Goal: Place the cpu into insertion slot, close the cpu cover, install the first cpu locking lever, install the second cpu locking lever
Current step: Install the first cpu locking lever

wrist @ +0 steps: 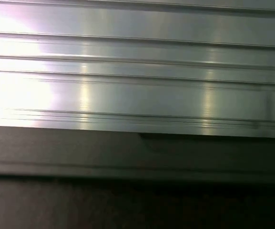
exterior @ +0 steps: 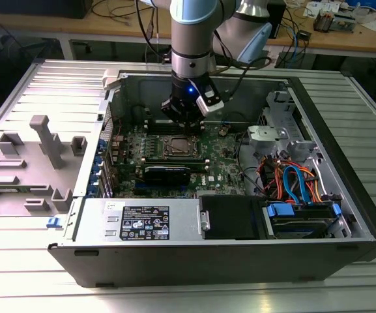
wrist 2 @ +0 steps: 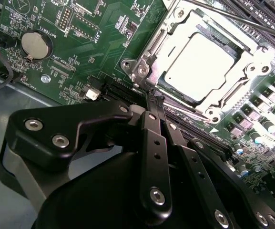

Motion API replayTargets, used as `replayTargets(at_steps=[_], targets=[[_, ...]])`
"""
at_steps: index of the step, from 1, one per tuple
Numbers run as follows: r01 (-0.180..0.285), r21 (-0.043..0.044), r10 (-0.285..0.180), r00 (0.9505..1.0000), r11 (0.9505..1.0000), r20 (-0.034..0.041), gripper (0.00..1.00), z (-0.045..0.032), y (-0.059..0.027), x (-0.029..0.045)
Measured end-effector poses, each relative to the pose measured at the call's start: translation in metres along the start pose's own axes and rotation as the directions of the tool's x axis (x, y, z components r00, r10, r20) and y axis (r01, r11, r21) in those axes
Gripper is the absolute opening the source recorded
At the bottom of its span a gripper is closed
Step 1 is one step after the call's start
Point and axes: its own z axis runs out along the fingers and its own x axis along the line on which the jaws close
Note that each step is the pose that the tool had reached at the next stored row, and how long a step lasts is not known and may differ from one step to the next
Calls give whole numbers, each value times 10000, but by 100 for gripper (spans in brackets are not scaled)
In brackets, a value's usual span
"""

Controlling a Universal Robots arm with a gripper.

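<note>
In the second wrist view the cpu (wrist 2: 201, 64) lies flat in the insertion slot (wrist 2: 144, 71), its pale metal top showing through the window of the cpu cover (wrist 2: 254, 67), which is folded down over it. My gripper (wrist 2: 155, 98) is shut, its black fingers (wrist 2: 154, 143) pressed together with nothing between them, the tips just off one corner of the socket. A thin metal rod (wrist 2: 232, 14) runs along the socket's far side. In the exterior view my gripper (exterior: 186, 127) hangs inside the open computer case just behind the insertion slot (exterior: 181, 147).
Around the socket the green motherboard (wrist 2: 80, 43) carries a coin battery (wrist 2: 35, 45) and long black memory slots (wrist 2: 266, 19). A black card (exterior: 168, 173), a power supply (exterior: 142, 222) and cabled drive bays (exterior: 298, 189) crowd the case. Grey fixtures (exterior: 47, 140) stand outside it.
</note>
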Motion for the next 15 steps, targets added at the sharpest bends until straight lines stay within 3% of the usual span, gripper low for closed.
replayTargets(at_steps=[11,15], targets=[[4,146,-4,10000,9999,-9,11,31,-1,1],[4,161,-4,10000,9999,-10,11,46,-1,2]])
